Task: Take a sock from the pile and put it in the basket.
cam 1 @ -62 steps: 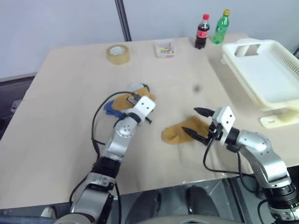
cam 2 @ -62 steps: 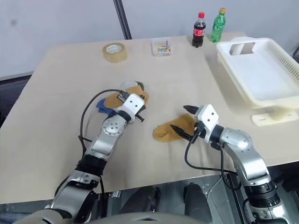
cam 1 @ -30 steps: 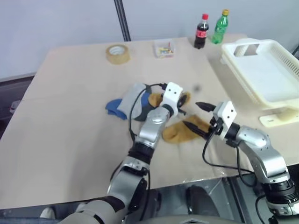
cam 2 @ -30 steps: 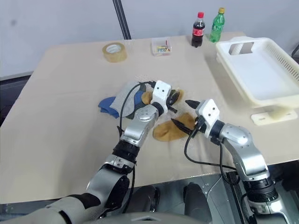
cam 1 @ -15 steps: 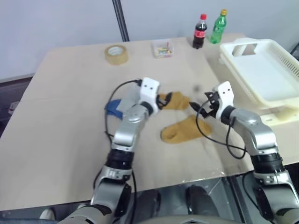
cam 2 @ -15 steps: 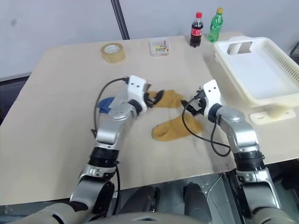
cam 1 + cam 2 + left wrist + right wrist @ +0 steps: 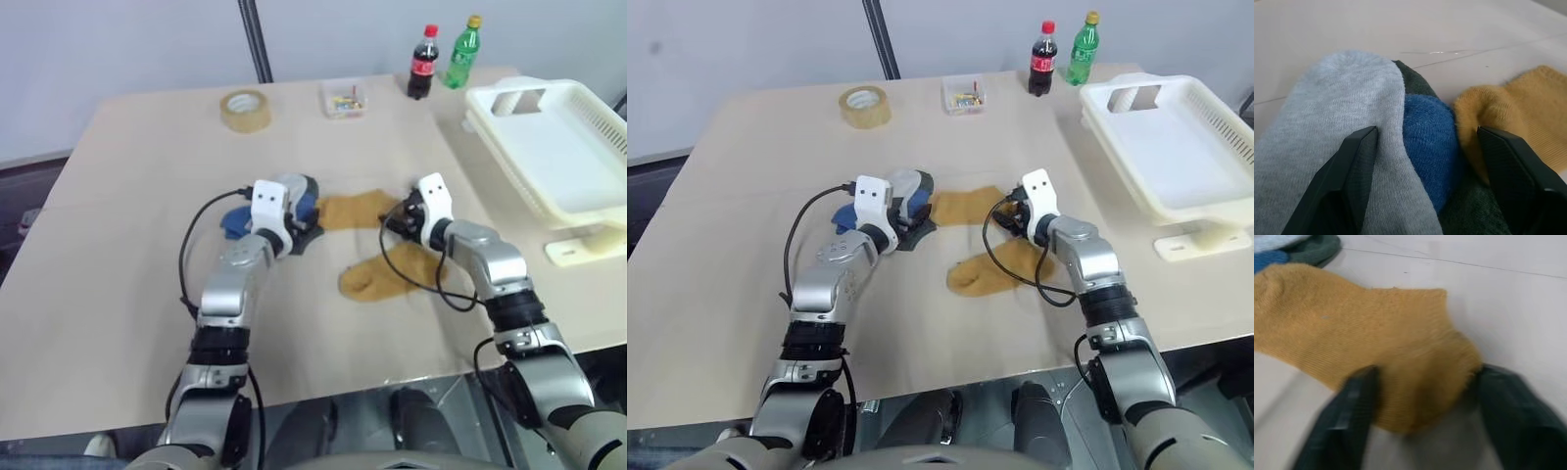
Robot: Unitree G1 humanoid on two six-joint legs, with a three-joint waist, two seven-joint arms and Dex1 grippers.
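Note:
The pile (image 7: 290, 192) of grey, blue and dark socks lies mid-table. My left gripper (image 7: 297, 221) is open right at it; in the left wrist view the fingers (image 7: 1359, 161) straddle the grey and blue socks. One mustard sock (image 7: 353, 209) lies stretched out to the right of the pile. My right gripper (image 7: 393, 220) is at its right end, open, with that end (image 7: 1415, 382) bunched between the fingers. A second mustard sock (image 7: 384, 276) lies nearer me. The cream basket (image 7: 549, 147) stands at the far right with nothing in it.
A tape roll (image 7: 246, 110), a small clear box (image 7: 344, 100), a cola bottle (image 7: 422, 65) and a green bottle (image 7: 462, 55) stand along the table's far edge. A white block (image 7: 584, 251) sits at the basket's near corner.
My left gripper let go of the mustard sock beside the right gripper and swung back left to the pile. My right gripper moved forward onto that sock's right end, its fingers narrowing.

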